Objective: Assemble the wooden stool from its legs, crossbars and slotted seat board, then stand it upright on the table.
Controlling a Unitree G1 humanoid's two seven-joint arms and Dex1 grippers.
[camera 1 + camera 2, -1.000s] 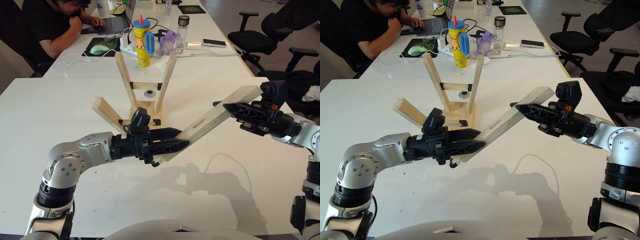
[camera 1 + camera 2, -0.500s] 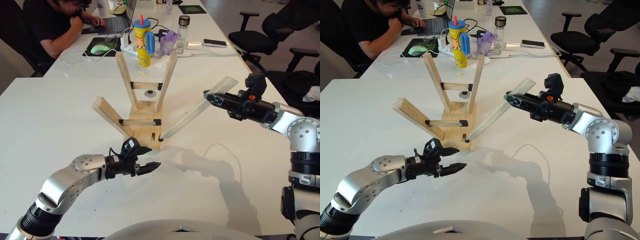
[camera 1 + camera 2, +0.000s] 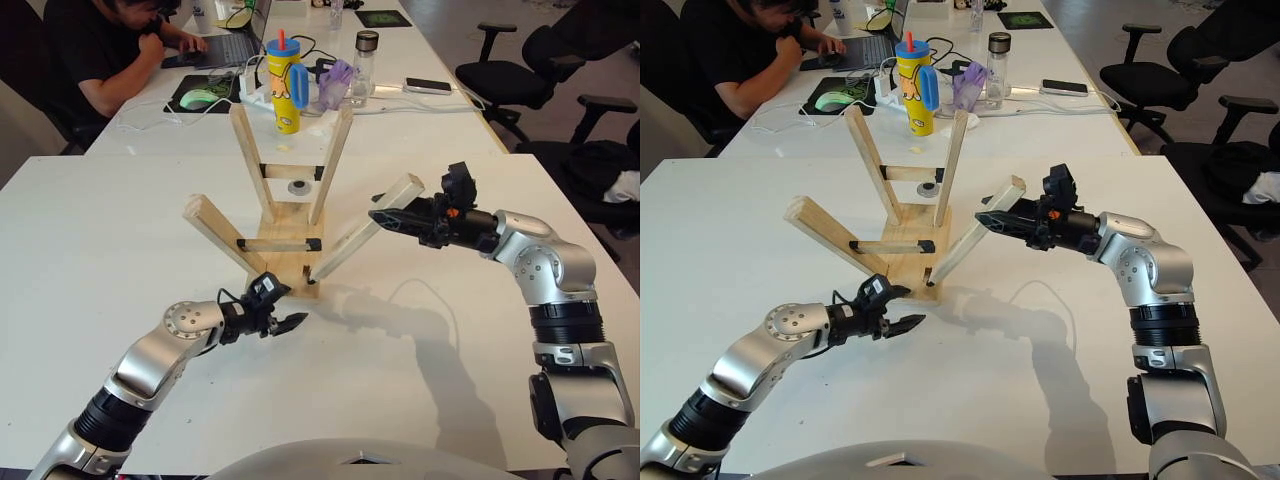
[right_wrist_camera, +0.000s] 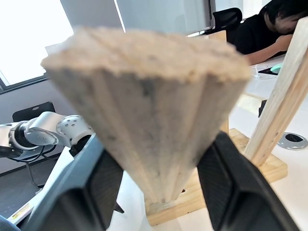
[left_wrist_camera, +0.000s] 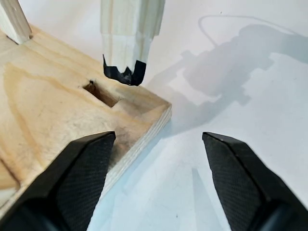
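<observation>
Seat board [image 3: 288, 268] lies flat on the white bench [image 3: 110, 220], underside up. Three legs stick out of it: two far ones [image 3: 250, 150] joined by a crossbar [image 3: 288, 172], and one [image 3: 215, 230] slanting up to the left. From the right, my right gripper [image 3: 388, 216] is clamped on the upper part of the fourth leg [image 3: 355, 238]. That leg slopes down to the board's near right corner. My left gripper [image 3: 290, 322] hangs low just near of that corner, its fingers apart.

Left wrist view: my two black fingers [image 5: 82, 178] are spread wide, one over the board's edge [image 5: 57, 110], one over bare bench. Beyond them the fourth leg's black-tipped end [image 5: 126, 72] sits right at an open slot [image 5: 102, 94]; I cannot tell whether it has entered.

Right wrist view: the fourth leg's top end [image 4: 144, 96] is squeezed between my fingers [image 4: 96, 192]. Beyond are the board [image 4: 255, 175] and a far leg [image 4: 284, 91].
</observation>
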